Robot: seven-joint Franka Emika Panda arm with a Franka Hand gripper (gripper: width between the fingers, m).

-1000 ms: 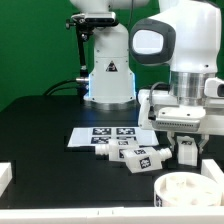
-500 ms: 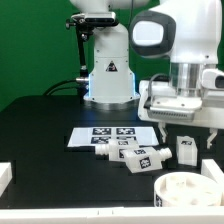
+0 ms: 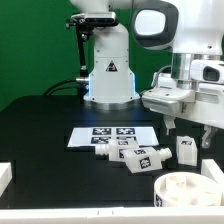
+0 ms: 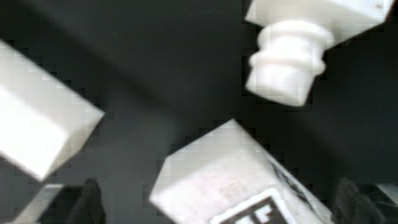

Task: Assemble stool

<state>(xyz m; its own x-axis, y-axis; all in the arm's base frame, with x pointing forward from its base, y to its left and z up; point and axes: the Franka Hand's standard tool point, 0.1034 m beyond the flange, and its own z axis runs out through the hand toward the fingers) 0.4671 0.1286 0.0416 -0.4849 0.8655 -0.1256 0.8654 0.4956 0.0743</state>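
A white stool leg (image 3: 186, 150) with a tag stands upright on the black table at the exterior view's right. My gripper (image 3: 189, 129) hangs just above it, open, with nothing held. In the wrist view this leg (image 4: 228, 180) shows between my dark fingertips (image 4: 71, 203), apart from both. Two more legs (image 3: 140, 158) (image 3: 105, 150) lie in front of the marker board. The round rimmed seat (image 3: 185, 191) sits at the front right. The wrist view also catches a leg's pegged end (image 4: 288, 55) and the end of a white rig piece.
The marker board (image 3: 105, 134) lies flat mid-table. The robot's white base (image 3: 108, 75) stands behind it. White rig pieces sit at the front left edge (image 3: 5, 177) and right of the seat (image 3: 212, 172).
My gripper let go of the upright leg: its fingers spread apart and the hand rose, leaving the leg standing.
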